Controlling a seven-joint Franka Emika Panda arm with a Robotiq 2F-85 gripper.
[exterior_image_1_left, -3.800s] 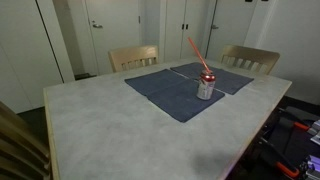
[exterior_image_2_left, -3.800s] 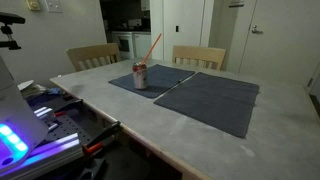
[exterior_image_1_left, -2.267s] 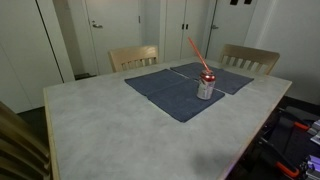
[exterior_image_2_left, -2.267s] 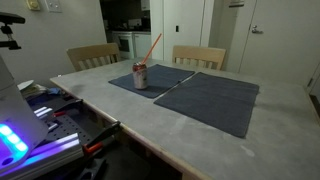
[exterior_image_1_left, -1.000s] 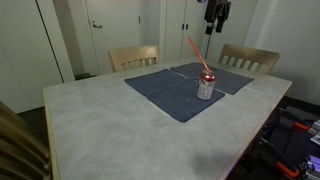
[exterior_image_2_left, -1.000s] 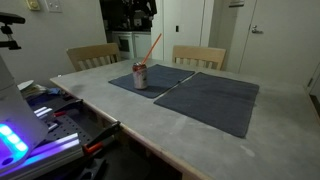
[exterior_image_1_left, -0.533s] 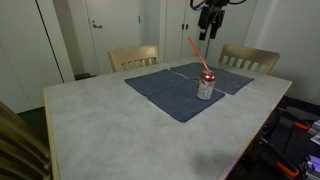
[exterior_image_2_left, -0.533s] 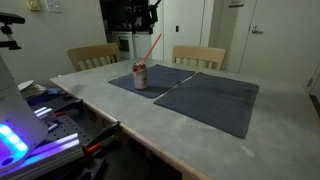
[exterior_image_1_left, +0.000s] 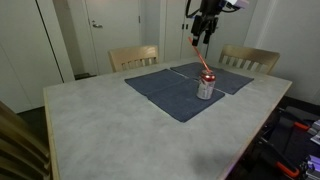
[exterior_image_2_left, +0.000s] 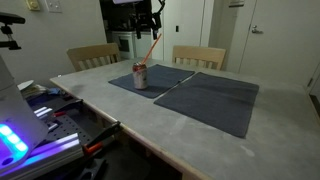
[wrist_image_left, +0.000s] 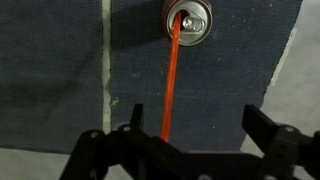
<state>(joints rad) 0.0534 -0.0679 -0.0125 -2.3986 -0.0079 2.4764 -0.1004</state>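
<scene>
A silver drink can (exterior_image_1_left: 206, 87) (exterior_image_2_left: 140, 76) stands upright on a dark blue placemat (exterior_image_1_left: 165, 95) (exterior_image_2_left: 163, 80), with a long orange-red straw (exterior_image_1_left: 198, 56) (exterior_image_2_left: 151, 47) leaning out of its top. My gripper (exterior_image_1_left: 203, 30) (exterior_image_2_left: 150, 27) hangs in the air just above the straw's upper end, pointing down. The wrist view looks straight down on the can's open top (wrist_image_left: 187, 18). There the straw (wrist_image_left: 171, 85) runs up between my open gripper (wrist_image_left: 197, 128) fingers, close to one finger (wrist_image_left: 135, 115) and apart from both. Nothing is held.
A second dark blue placemat (exterior_image_1_left: 228, 77) (exterior_image_2_left: 215, 100) lies beside the can's mat on the pale stone-look table (exterior_image_1_left: 110, 130) (exterior_image_2_left: 130, 120). Two wooden chairs (exterior_image_1_left: 133, 57) (exterior_image_1_left: 250, 58) stand at the far edge. Electronics and cables (exterior_image_2_left: 50, 115) sit off the table's side.
My gripper has come down from the top of the views and moved sideways to just above the straw's tip. Can, straw and mats have not moved.
</scene>
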